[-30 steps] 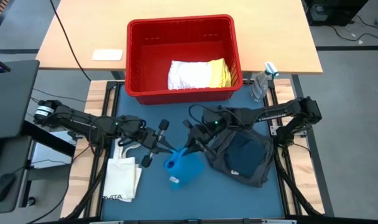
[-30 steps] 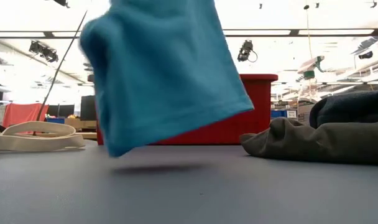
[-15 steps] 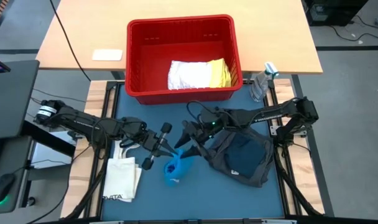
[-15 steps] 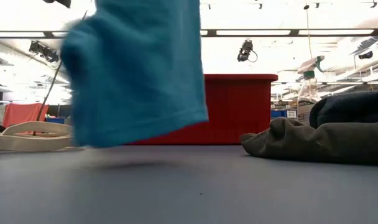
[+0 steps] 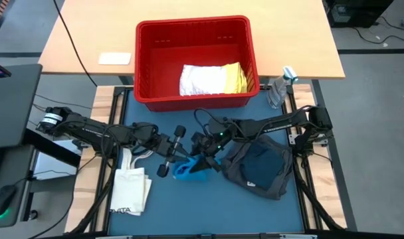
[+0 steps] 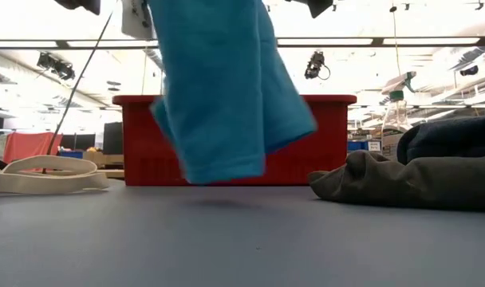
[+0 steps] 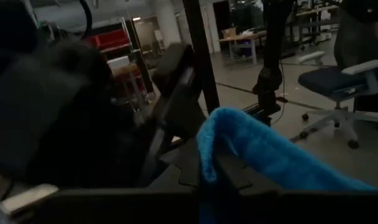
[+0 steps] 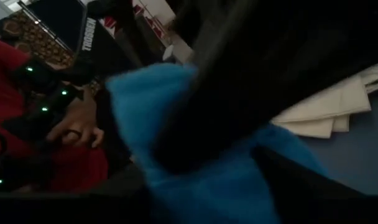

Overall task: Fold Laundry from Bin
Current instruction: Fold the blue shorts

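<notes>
**Blue cloth held up by the left arm, near side of the bin.**
I hold the blue cloth [image 5: 191,168] off the table [image 5: 189,212] with the left tool: the left end effector [image 5: 176,150] pinches an upper edge and the right end effector [image 5: 203,158] is closing on the cloth, so it hangs free to straighten before folding. The low view shows it clear of the surface. A white piece [image 5: 201,79] and a yellow piece [image 5: 236,78] remain in the bin [image 5: 143,60]; dark garments [image 5: 258,167] lie to the right.
</notes>
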Motion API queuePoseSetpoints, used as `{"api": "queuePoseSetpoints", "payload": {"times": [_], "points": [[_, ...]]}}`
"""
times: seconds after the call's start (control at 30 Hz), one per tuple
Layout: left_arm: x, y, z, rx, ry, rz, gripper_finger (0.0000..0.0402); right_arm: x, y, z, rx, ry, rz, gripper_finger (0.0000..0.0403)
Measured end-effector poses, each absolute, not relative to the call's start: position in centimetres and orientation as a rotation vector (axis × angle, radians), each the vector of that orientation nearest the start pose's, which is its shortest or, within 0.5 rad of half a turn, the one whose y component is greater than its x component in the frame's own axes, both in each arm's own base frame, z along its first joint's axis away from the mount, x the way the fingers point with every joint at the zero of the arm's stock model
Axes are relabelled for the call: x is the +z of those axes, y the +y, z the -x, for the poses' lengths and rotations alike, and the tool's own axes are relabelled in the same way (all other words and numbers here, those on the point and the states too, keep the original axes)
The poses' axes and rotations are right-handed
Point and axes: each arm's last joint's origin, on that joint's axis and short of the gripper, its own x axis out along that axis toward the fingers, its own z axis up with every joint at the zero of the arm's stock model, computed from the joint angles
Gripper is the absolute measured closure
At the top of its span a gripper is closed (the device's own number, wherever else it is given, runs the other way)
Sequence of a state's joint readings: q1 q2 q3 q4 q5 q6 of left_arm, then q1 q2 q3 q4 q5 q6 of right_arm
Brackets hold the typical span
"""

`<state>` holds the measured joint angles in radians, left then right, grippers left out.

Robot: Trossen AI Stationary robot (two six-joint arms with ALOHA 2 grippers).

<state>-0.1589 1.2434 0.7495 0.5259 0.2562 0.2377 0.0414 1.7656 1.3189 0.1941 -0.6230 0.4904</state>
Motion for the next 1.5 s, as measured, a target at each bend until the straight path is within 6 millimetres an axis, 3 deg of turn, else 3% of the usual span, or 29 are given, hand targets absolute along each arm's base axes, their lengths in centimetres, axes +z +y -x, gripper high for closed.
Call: {"api": "queuePoseSetpoints", "payload": {"times": [0.17, 0.23, 0.43, 0.63, 0.83, 1.03, 1.23, 1.33, 1.5], "points": [[28.8, -4.8, -27.1, -0.403, 0.002, -0.123, 0.0382, 29.0, 3.5, -40.2, 0.646, 0.425, -0.558, 0.0335], [28.9, -4.6, -27.1, -0.384, 0.021, -0.046, 0.0382, 29.0, 3.5, -40.2, 0.670, 0.438, -0.562, 0.0370], [29.5, -2.9, -26.1, -0.315, 0.082, 0.222, 0.0378, 29.0, 3.4, -40.2, 0.628, 0.451, -0.589, 0.0365], [30.6, -1.5, -23.2, -0.242, 0.168, 0.304, 0.0346, 30.8, 2.9, -39.0, 0.628, 0.426, -0.587, 0.0368], [31.1, -1.2, -20.7, -0.179, 0.232, 0.349, 0.0291, 33.2, 2.3, -37.3, 0.545, 0.366, -0.537, 0.0368], [31.5, -2.5, -21.3, -0.239, 0.182, 0.373, 0.0209, 34.5, 1.7, -36.4, 0.450, 0.335, -0.581, 0.0368], [31.3, -3.5, -21.3, -0.269, 0.220, 0.483, 0.0133, 33.8, 2.2, -36.7, 0.405, 0.399, -0.739, 0.0367], [31.9, -3.3, -20.6, -0.261, 0.200, 0.578, 0.0127, 32.6, 3.6, -37.4, 0.434, 0.412, -0.771, 0.0367], [32.5, -3.0, -19.7, -0.241, 0.179, 0.618, 0.0142, 28.2, 4.8, -40.2, 0.398, 0.394, -0.933, 0.0369]]}}
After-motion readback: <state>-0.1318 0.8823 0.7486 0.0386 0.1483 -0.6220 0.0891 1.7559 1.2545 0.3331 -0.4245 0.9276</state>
